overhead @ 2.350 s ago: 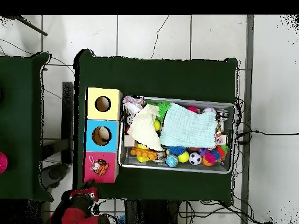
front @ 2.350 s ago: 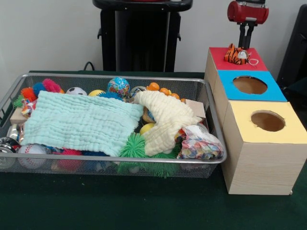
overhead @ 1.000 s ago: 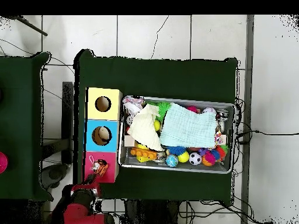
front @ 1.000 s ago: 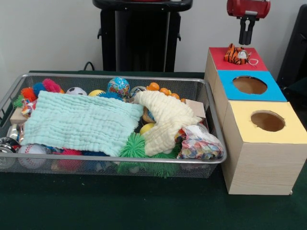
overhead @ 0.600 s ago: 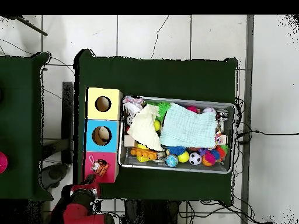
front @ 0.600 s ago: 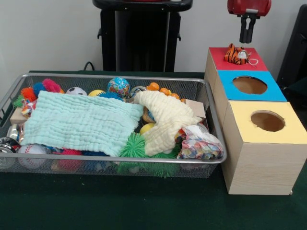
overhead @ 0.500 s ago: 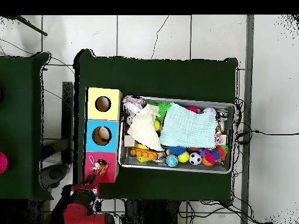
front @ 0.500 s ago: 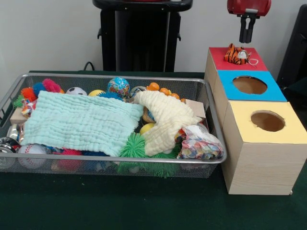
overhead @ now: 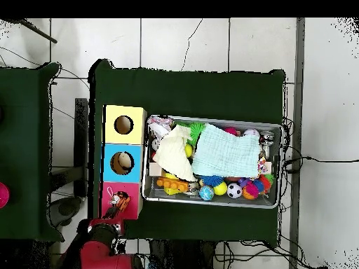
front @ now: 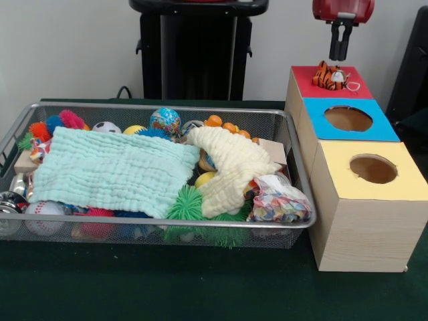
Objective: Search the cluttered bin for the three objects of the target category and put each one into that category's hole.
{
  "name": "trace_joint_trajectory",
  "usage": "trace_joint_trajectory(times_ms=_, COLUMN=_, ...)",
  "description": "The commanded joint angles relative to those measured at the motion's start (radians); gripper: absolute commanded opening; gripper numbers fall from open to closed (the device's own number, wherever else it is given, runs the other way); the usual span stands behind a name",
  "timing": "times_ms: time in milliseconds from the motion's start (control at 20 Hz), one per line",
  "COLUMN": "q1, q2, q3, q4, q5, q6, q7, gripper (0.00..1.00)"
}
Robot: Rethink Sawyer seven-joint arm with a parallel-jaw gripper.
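Your dark green worktop (front: pixel 200 287) carries a wire bin (front: pixel 294 157) heaped with balls, a mint cloth (front: pixel 114 170) and a cream cloth (front: pixel 231 164). Beside it stand yellow (front: pixel 364 200), blue (front: pixel 314 110) and red boxes (front: pixel 304 77). A tiger toy (front: pixel 330 76) lies on the red one. Your gripper (front: pixel 338 45) hangs above it, empty, fingers close together.

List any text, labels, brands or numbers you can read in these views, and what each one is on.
None can be read.
The globe-patterned ball shows only a print, no legible words.
The patterned bag at the bin's corner shows coloured specks, too small to read.
The red, blue and yellow box tops are unmarked.
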Motion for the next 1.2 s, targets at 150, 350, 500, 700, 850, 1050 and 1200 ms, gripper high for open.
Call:
trace_joint_trajectory(times_ms=150, q1=-0.04, q2=0.003, q3=0.088, q4=-0.083, q5=-0.034, q6=0.096, q7=0.092, gripper=0.0)
trace_joint_trajectory(times_ms=350, q1=-0.04, q2=0.004, q3=0.087, q4=-0.088, q5=-0.031, q6=0.1, q7=0.091, gripper=0.0)
trace_joint_trajectory(times_ms=500, q1=-0.035, q2=0.009, q3=0.083, q4=-0.091, q5=-0.029, q6=0.097, q7=0.09, gripper=0.0)
trace_joint_trajectory(times_ms=700, q1=-0.012, q2=0.035, q3=0.063, q4=-0.096, q5=-0.021, q6=0.074, q7=0.096, gripper=0.0)
trace_joint_trajectory(times_ms=850, q1=0.003, q2=0.061, q3=0.056, q4=-0.097, q5=-0.016, q6=0.045, q7=0.104, gripper=0.0)
trace_joint_trajectory(times_ms=1050, q1=0.01, q2=0.079, q3=0.053, q4=-0.105, q5=-0.012, q6=0.031, q7=0.107, gripper=0.0)
trace_joint_trajectory(times_ms=1200, q1=0.016, q2=0.112, q3=0.052, q4=-0.103, q5=-0.013, q6=-0.012, q7=0.117, gripper=0.0)
